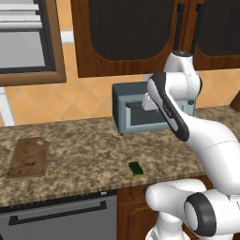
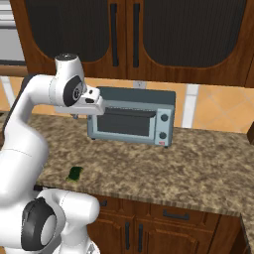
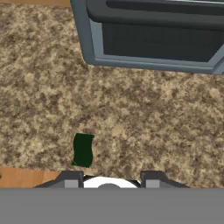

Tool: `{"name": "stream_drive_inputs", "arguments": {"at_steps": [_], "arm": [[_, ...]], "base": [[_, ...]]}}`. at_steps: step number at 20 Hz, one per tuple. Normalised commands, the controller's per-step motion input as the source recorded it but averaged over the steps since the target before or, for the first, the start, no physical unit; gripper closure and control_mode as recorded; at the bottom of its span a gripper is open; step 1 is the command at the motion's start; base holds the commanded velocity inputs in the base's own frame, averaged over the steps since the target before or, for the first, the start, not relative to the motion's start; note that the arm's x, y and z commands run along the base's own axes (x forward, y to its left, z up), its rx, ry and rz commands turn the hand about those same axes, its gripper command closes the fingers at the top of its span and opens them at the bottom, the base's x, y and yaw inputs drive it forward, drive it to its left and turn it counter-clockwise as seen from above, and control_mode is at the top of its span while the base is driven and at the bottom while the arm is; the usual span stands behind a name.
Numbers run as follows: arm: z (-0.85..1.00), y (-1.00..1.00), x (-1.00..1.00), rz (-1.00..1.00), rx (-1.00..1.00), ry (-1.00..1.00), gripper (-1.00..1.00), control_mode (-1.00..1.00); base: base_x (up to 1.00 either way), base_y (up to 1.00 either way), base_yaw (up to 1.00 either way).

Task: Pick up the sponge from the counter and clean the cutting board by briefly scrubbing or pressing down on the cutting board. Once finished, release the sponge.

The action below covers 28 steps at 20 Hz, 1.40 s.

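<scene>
Gripper (image 3: 108, 177) held high above the counter (image 3: 144, 118), fingers spread apart with nothing between them; the two dark tips show at the bottom of the hand view. Sponge (image 3: 82, 150) lies flat on the granite near the front edge, untouched: small dark-green rectangular block. Left base view adds the cutting board (image 1: 29, 157), flat brown wood with grain, well apart from the sponge (image 1: 136, 168), far to the left. Right base view shows the toaster oven (image 2: 131, 120) face-on, grey-blue metal box, dark glass door, two knobs; a red mark low on its panel, too small to read.
</scene>
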Motion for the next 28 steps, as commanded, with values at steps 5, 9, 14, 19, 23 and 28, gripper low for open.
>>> {"name": "stream_drive_inputs", "arguments": {"at_steps": [5, 9, 14, 19, 23, 28], "arm": [[-0.13, 0.00, -0.01, 0.00, 0.01, 0.06, -1.00, -1.00], [-0.57, 0.00, -0.04, -0.01, 0.12, 0.22, -1.00, -1.00], [-0.79, 0.08, -0.32, -0.07, 0.03, 0.19, -1.00, -1.00], [-0.51, 0.17, -0.02, -0.08, 0.00, 0.15, -1.00, -1.00], [-0.01, 0.12, 0.26, -0.07, 0.00, 0.16, -1.00, -1.00], [-0.12, 0.00, 0.21, -0.02, 0.00, 0.10, -1.00, -1.00]], "base": [[0.00, 0.00, 0.00], [0.00, 0.00, 0.00], [0.00, 0.00, 0.00], [0.00, 0.00, 0.00], [0.00, 0.00, 0.00], [0.00, 0.00, 0.00]]}}
